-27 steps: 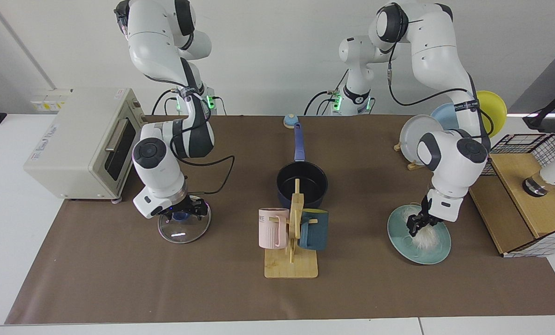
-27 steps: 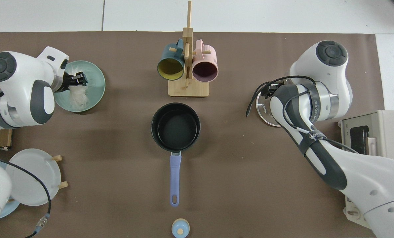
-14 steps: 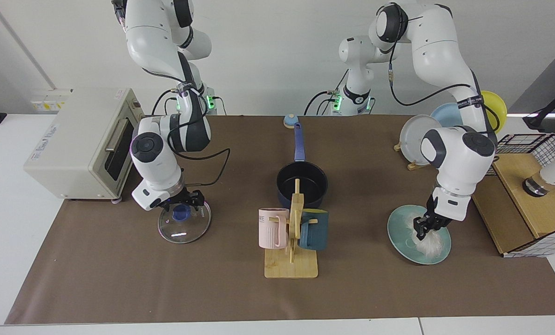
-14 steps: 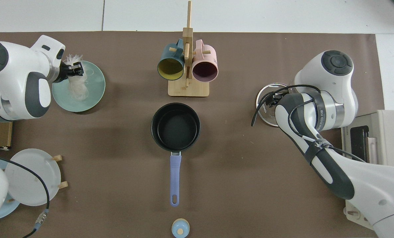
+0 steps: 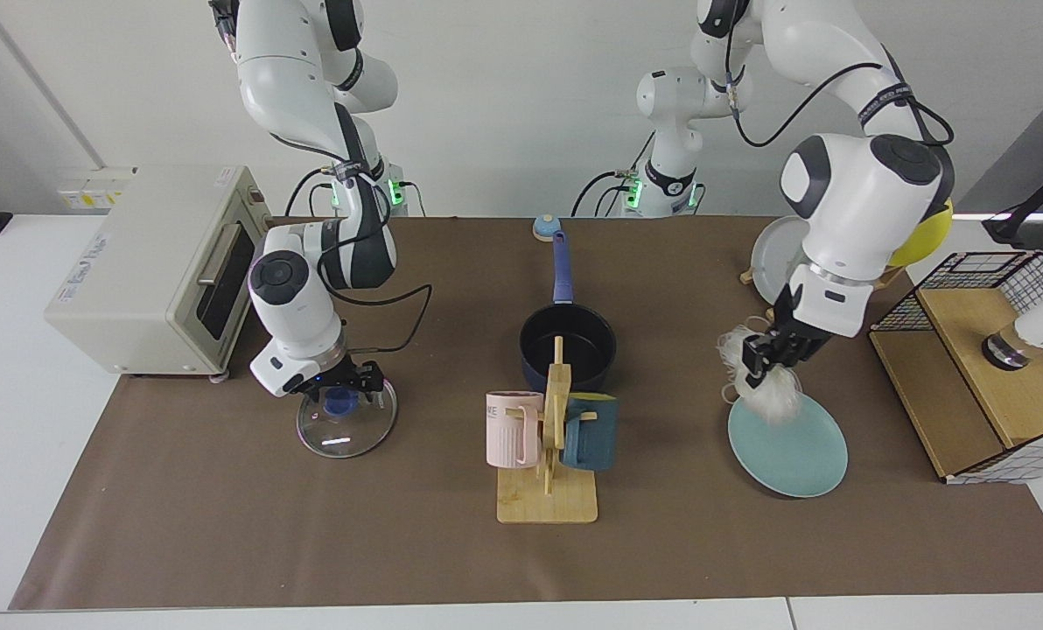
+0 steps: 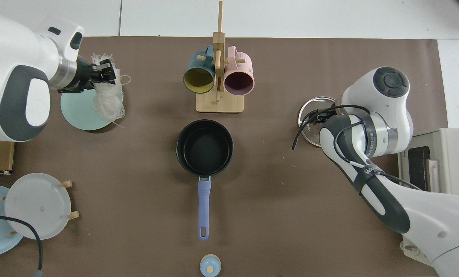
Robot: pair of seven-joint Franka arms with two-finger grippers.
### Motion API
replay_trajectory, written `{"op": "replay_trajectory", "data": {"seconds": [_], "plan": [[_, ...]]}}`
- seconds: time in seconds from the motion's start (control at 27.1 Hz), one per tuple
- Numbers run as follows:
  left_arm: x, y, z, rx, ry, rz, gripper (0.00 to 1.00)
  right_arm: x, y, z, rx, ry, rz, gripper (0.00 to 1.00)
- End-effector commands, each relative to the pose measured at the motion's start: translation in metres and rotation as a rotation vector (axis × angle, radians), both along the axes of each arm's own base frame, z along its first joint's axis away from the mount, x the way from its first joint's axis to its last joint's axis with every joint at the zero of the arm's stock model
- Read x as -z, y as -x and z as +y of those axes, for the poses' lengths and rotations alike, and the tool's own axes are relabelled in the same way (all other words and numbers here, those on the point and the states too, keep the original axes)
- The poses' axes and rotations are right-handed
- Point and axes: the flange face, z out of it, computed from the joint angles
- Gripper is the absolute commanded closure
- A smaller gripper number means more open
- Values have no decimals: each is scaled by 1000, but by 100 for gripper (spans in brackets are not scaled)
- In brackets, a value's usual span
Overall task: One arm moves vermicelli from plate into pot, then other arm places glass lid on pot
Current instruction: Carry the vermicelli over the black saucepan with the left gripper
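Note:
My left gripper (image 5: 762, 357) (image 6: 107, 73) is shut on the vermicelli (image 5: 772, 395) (image 6: 108, 100). The white tangle hangs in the air over the pot-side edge of the teal plate (image 5: 793, 455) (image 6: 77, 113). The plate is otherwise bare. The dark pot (image 5: 568, 343) (image 6: 204, 147) stands mid-table with a black inside and nothing in it, its blue handle pointing toward the arms' bases. The glass lid (image 5: 346, 430) (image 6: 310, 115) lies flat on the mat. My right gripper (image 5: 343, 387) hovers open just above the lid's blue knob (image 5: 339, 402). In the top view the right arm hides that gripper.
A wooden mug rack (image 5: 548, 503) with a pink mug (image 5: 513, 429) and a dark teal mug (image 5: 590, 430) stands just in front of the pot. A toaster oven (image 5: 158, 267) sits behind the lid. Upright plates (image 6: 37, 206) and a wooden box (image 5: 968, 385) flank the teal plate.
The left gripper has lifted the vermicelli clear of the plate and carried it up and toward the pot. The right gripper is still just above the lid's knob; the lid has not moved.

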Motion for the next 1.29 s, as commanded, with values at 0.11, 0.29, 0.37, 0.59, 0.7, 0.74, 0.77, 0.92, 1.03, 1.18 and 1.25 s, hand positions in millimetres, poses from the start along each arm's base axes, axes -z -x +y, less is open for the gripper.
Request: {"op": "replay_trajectory", "data": {"seconds": [0.11, 0.29, 0.37, 0.59, 0.7, 0.74, 0.77, 0.92, 1.03, 1.18, 1.25], "plan": [[27, 57, -111, 104, 31, 110, 100, -3, 2, -3, -29, -8, -46, 39], [69, 93, -145, 149, 40, 133, 100, -6, 2, -4, -29, -8, -51, 88], [84, 98, -153, 148, 64, 122, 100, -7, 1, -5, -29, -8, -52, 98], [114, 109, -170, 160, 85, 120, 100, -14, 0, -3, -32, -9, -63, 100], [132, 112, -176, 151, 97, 130, 100, -29, -1, 1, -32, -10, -75, 100], [133, 111, -176, 145, 104, 122, 100, -35, -2, 3, -33, -10, -80, 100], [135, 111, -177, 143, 107, 120, 100, -38, -1, 4, -33, -9, -75, 100], [140, 108, -177, 128, 119, 111, 100, -70, -1, 5, -12, -9, -76, 100], [154, 104, -181, 104, 140, 105, 100, -97, 6, 6, -9, -11, -77, 100], [160, 108, -187, 93, 143, 116, 77, -126, 19, 7, -9, -9, -59, 100], [160, 107, -186, 114, 133, 108, 20, -139, 27, 15, -12, -7, -42, 100]]}}
